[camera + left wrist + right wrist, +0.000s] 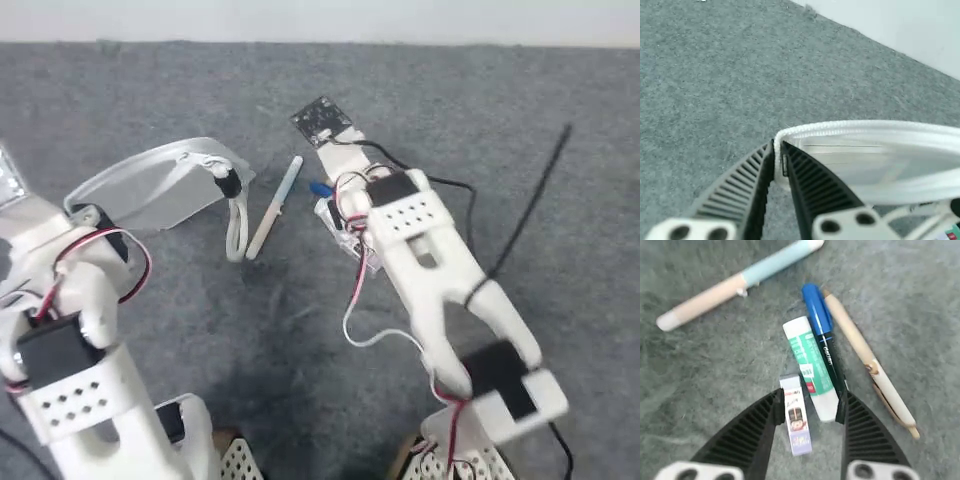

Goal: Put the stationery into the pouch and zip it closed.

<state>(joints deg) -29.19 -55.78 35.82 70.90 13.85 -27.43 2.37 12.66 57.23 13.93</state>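
— Left gripper (777, 147)?
— Clamped on the pouch (875, 165) rim, over grey mat (715, 75).
— Right gripper (810, 397)?
— Jaws apart, straddling eraser (796, 422) and glue stick (812, 367). Blue pen (822, 335) and beige pen (865, 360) lie alongside, pastel pen (735, 282) beyond.

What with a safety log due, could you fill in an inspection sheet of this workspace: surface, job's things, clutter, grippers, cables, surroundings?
Surface: grey felt-like mat, no spills seen.
Job's things: clear pouch, pinched at its white edge; pastel pen beside it; blue-capped pen, green-white tube, beige pen and small eraser clustered together, all outside the pouch.
Clutter: nothing seen.
Grippers: left gripper shut on the pouch's edge; right gripper open, jaws either side of the eraser and the tube's end.
Cables: red and white wires looped loose along the right arm; black cable trailing over the mat.
Surroundings: pale wall behind the mat.
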